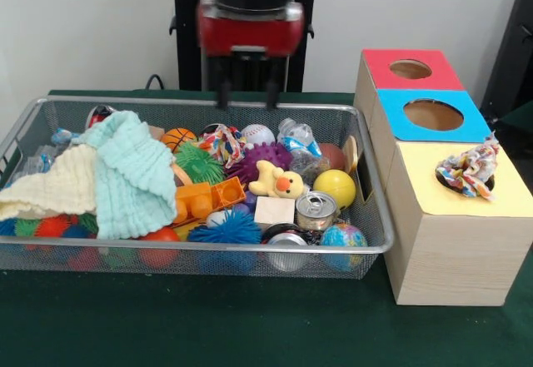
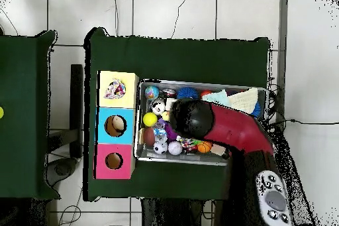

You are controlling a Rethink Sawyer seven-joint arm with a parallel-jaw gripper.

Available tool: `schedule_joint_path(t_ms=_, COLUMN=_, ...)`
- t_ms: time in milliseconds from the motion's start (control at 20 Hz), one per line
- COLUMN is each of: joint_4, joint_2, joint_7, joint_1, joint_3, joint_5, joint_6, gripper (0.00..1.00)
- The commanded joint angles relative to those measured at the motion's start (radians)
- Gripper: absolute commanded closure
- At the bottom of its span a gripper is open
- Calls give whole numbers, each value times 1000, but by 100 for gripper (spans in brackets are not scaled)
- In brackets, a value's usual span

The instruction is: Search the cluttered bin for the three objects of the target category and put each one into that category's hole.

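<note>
The gripper is hanging open and empty above the middle of the bin, prongs apart. One crumpled cloth toy is sitting on the yellow hole, not dropped through (by the look of it). A similar patterned one is lying near the bin's far rim, among the balls. The risk, I'd judge: coming down here, the prongs could be hitting the toys in the middle of the bin.

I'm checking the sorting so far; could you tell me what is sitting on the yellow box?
A crumpled multicoloured cloth sits on the yellow box, over its hole. It covers most of the hole, so whatever is inside cannot be seen.
</note>
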Motion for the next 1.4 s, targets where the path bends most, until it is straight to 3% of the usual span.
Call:
schedule_joint_path(t_ms=50, joint_4=124, joint_2=-25, joint_7=-349, joint_1=-141, joint_3=152, joint_5=-248, joint_6=-19, gripper=0)
schedule_joint_path(t_ms=400, joint_4=73, joint_2=53, joint_7=-201, joint_1=-154, joint_3=224, joint_5=-360, joint_6=-70, gripper=0)
schedule_joint_path(t_ms=650, joint_4=28, joint_2=110, joint_7=-58, joint_1=-112, joint_3=232, joint_5=-359, joint_6=-91, gripper=0)
schedule_joint_path(t_ms=1100, joint_4=31, joint_2=113, joint_7=12, joint_1=-73, joint_3=243, joint_5=-335, joint_6=-86, gripper=0)
schedule_joint_path(t_ms=1400, joint_4=40, joint_2=114, joint_7=2, joint_1=-83, joint_3=237, joint_5=-348, joint_6=-80, gripper=0)
